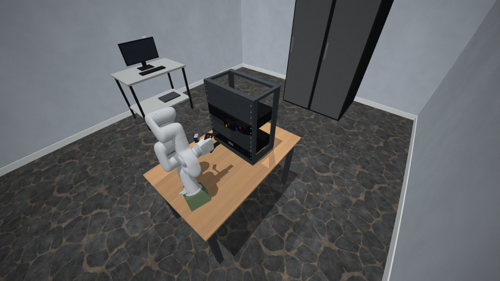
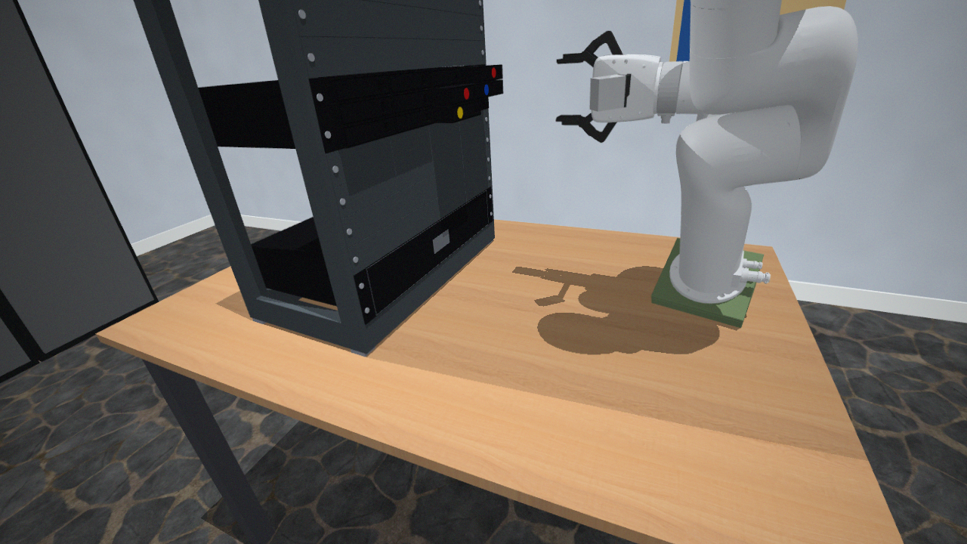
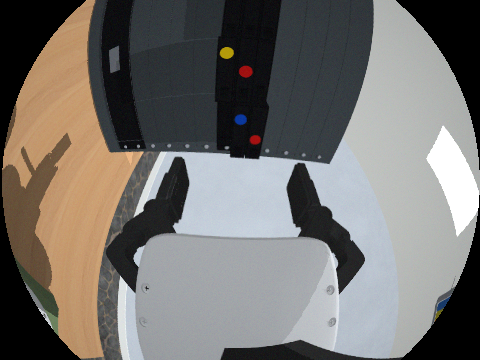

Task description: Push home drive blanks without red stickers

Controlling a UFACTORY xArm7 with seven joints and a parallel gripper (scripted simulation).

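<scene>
Stickers on chassis [image 2: 378, 101]: two red, one blue, one yellow; tool [image 2: 569, 90] spread wide, empty.

top: high, far | exterior: table-level, near | wrist: faces rack [image 3: 303, 54]

Pale grey walls [image 1: 70, 41] with a white skirting board [image 1: 63, 141] are seen around a floor [image 1: 87, 227] of dark irregular stone paving. A tall dark double-door cabinet [image 1: 325, 52] is placed near the far corner. A grey two-tier desk [image 1: 148, 73] is set against the wall, carrying a monitor [image 1: 138, 51] and keyboard [image 1: 152, 70].
</scene>
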